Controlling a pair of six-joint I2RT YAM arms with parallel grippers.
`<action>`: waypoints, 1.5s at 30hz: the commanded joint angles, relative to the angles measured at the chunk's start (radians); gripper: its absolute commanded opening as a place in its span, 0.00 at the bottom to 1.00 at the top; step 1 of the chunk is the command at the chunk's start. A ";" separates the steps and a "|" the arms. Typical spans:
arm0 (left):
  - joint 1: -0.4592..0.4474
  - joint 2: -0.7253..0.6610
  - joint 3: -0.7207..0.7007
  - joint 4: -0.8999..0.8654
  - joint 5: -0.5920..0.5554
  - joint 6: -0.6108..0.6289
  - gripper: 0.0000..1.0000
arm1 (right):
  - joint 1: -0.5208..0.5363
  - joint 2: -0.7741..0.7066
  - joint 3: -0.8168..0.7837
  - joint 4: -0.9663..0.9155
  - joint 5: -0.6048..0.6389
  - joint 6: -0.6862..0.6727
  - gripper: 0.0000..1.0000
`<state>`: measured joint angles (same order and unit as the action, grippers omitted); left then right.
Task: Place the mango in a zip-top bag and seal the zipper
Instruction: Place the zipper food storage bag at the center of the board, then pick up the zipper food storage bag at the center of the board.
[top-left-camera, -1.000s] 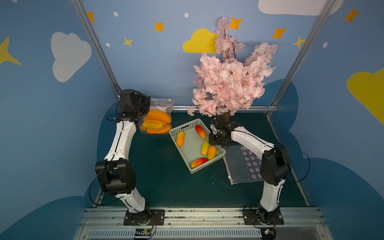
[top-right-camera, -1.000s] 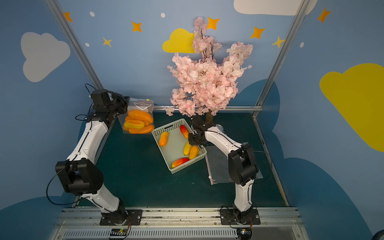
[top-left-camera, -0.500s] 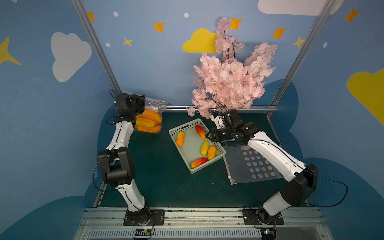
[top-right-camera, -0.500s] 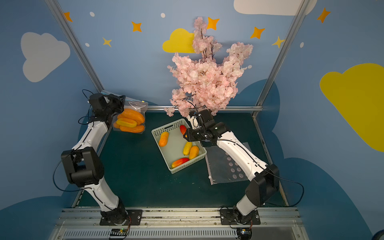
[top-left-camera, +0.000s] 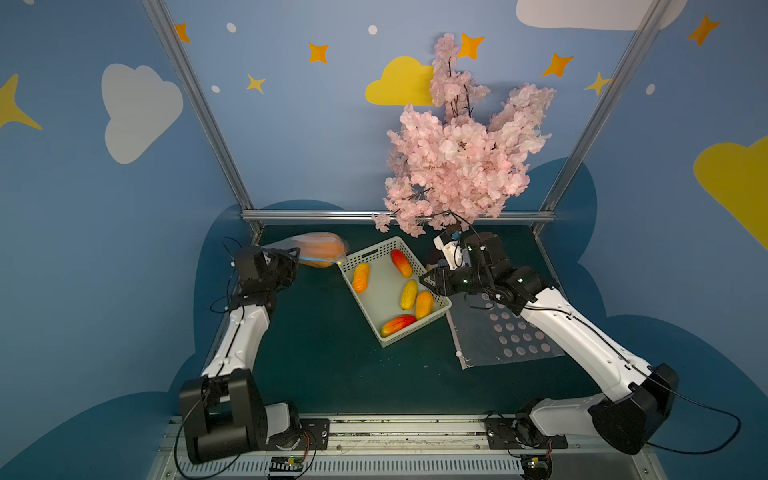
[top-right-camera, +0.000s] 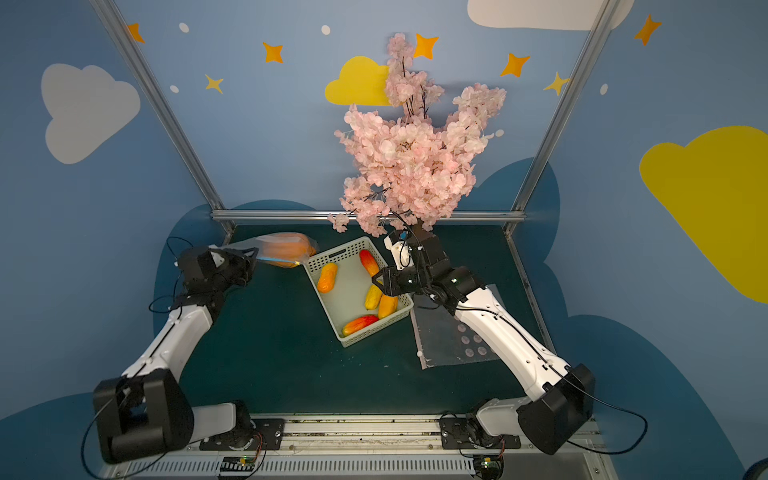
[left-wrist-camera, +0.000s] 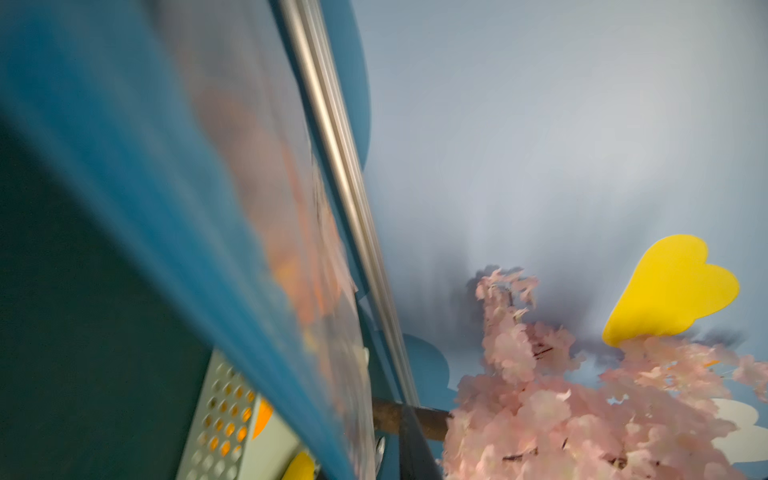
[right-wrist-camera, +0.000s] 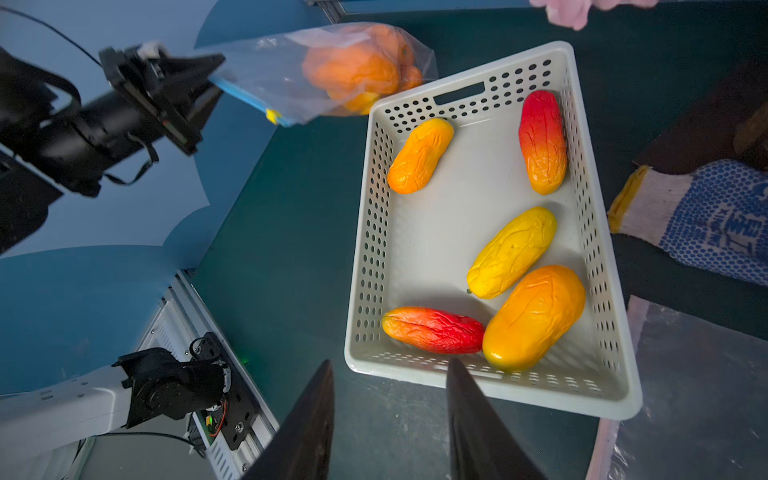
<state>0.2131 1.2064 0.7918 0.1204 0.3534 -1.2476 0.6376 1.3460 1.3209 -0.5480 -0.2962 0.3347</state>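
Observation:
A clear zip-top bag (top-left-camera: 309, 251) with orange mangoes (right-wrist-camera: 357, 70) inside lies on its side at the back left of the table, against the basket's corner. Its blue zipper strip (right-wrist-camera: 249, 99) runs into my left gripper (top-left-camera: 293, 261), whose fingers stand on either side of the strip's end; the left wrist view is too blurred to show a pinch. Several loose mangoes (top-left-camera: 361, 277) lie in the white basket (top-left-camera: 376, 245). My right gripper (right-wrist-camera: 390, 361) hangs open and empty over the basket's right rim (top-right-camera: 405, 305), as both top views show.
A second, flat clear bag (top-left-camera: 507, 332) with pink dots lies on the mat right of the basket, partly under my right arm. A pink blossom tree (top-left-camera: 457, 166) overhangs the back right. A white and blue glove (right-wrist-camera: 706, 220) lies by its base. Walls close in on both sides.
My left arm has swung the hanging bag down onto its side by the basket. My right gripper has risen at the basket's right rim and has opened wider.

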 joint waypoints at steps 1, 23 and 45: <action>0.005 -0.170 -0.120 -0.165 -0.103 0.119 0.21 | -0.001 0.000 0.014 -0.001 -0.039 -0.009 0.44; -0.057 -0.356 -0.062 -0.504 -0.256 0.154 0.48 | -0.025 -0.068 -0.063 -0.163 0.159 0.070 0.49; -0.793 0.029 0.188 -0.297 -0.159 0.137 0.53 | -0.141 0.142 -0.424 -0.091 0.235 0.164 0.46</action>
<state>-0.5808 1.2438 0.9562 -0.2237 0.1692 -1.1255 0.4927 1.4666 0.8921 -0.7593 -0.0483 0.5415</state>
